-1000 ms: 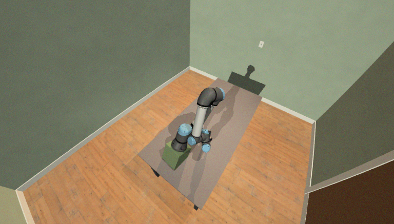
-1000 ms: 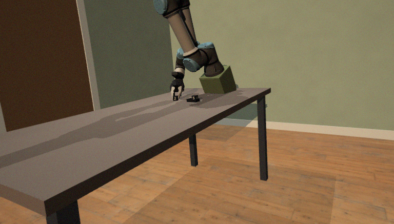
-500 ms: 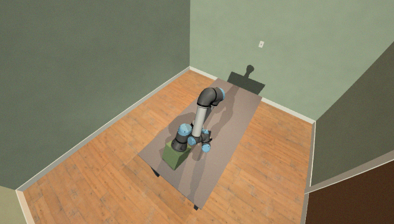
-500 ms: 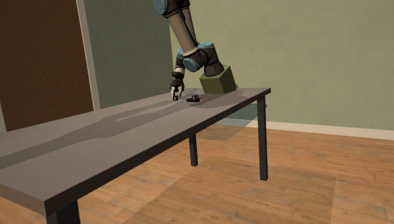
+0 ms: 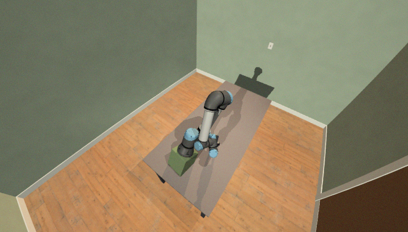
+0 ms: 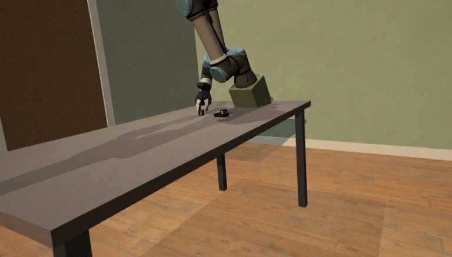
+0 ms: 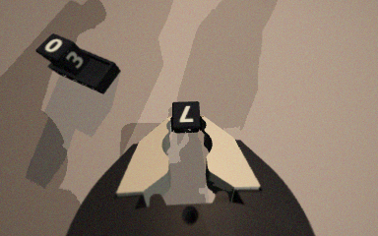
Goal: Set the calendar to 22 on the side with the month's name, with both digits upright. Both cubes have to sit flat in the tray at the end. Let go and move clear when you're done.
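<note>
My gripper [image 6: 201,109] [image 7: 186,117] is shut on a black cube [image 6: 200,112] [image 7: 181,109]. The cube shows a white 7 towards the wrist camera and a 2 towards the exterior camera. It is low at the table; whether it touches the top I cannot tell. The black tray [image 6: 218,114] [image 7: 111,82] stands apart from it, at the upper left in the wrist view. The other black cube [image 6: 223,111] [image 7: 64,53] is at the tray's left end in that view, showing 0 and 3 there and a 5 in the exterior view. The tray's other end is empty.
The arm's green base block [image 5: 181,164] [image 6: 249,96] stands on the grey-brown table [image 5: 240,133] [image 6: 159,154], beyond the tray in the exterior view. The arm hides the cubes and tray in the top view. Arm shadows fall across the tabletop.
</note>
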Controlling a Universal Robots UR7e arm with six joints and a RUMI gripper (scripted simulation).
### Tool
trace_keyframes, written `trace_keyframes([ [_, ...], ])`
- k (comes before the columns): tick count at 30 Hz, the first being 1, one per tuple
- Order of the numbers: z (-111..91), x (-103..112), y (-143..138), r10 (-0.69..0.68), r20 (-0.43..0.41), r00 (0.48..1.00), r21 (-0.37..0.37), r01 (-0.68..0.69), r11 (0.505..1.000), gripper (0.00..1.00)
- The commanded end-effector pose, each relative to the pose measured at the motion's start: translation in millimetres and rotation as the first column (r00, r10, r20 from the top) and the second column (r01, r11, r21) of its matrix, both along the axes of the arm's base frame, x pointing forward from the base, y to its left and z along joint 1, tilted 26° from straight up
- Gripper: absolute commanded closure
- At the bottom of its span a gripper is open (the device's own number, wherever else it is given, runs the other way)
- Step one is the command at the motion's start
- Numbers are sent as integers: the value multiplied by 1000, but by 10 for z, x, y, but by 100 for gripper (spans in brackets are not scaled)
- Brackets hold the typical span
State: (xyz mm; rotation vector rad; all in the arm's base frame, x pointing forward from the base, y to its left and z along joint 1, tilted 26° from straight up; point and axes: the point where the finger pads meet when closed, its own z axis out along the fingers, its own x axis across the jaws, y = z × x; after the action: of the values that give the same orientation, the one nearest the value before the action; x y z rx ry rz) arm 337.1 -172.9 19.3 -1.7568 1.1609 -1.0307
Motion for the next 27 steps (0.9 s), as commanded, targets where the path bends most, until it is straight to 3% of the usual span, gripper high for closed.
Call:
trace_keyframes([
  [1,1,0,-2,0,0,1000,0,0,1000,90],
  [21,1,0,-2,0,0,1000,0,0,1000,72],
  [22,1,0,-2,0,0,1000,0,0,1000,60],
  [27,1,0,-2,0,0,1000,0,0,1000,60],
])
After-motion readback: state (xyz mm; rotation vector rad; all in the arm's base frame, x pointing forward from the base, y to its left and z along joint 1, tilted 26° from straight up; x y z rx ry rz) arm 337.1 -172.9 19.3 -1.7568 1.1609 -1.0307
